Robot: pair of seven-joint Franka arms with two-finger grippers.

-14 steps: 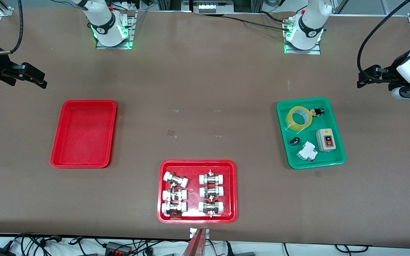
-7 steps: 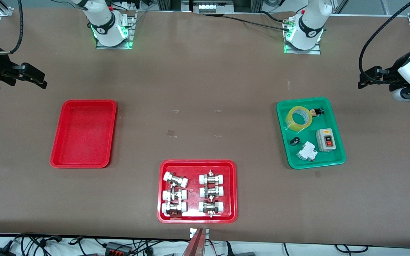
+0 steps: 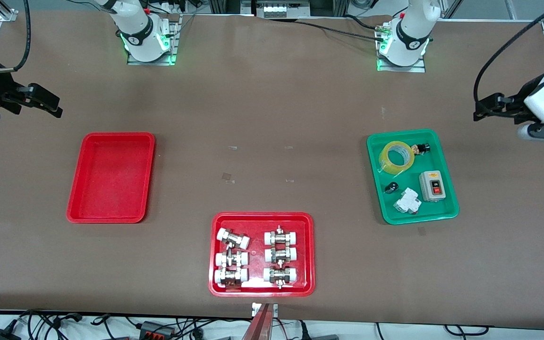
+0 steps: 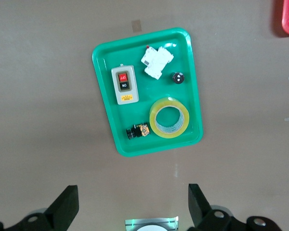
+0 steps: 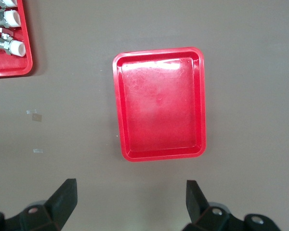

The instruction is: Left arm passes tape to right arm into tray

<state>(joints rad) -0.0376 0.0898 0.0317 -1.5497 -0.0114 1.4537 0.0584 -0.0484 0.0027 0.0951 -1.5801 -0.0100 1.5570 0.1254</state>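
The yellow tape roll [image 3: 397,157] lies flat in the green tray [image 3: 447,208], at the tray's end nearest the robot bases; it also shows in the left wrist view [image 4: 169,118]. The plain red tray [image 3: 110,176] sits at the right arm's end of the table, with nothing in it; the right wrist view shows it too [image 5: 160,109]. My left gripper [image 3: 485,107] is open and empty, up in the air over bare table at the left arm's end. My right gripper [image 3: 45,105] is open and empty, up over bare table beside the plain red tray.
The green tray [image 4: 104,110] also holds a grey switch box [image 3: 432,185], a white breaker [image 3: 407,201] and two small black knobs [image 3: 421,148]. A second red tray [image 3: 216,286] with white-capped metal fittings lies near the front camera.
The left arm's wrist has shifted slightly, sinking a little at the table's end. The right arm, the tape and the trays have not moved.
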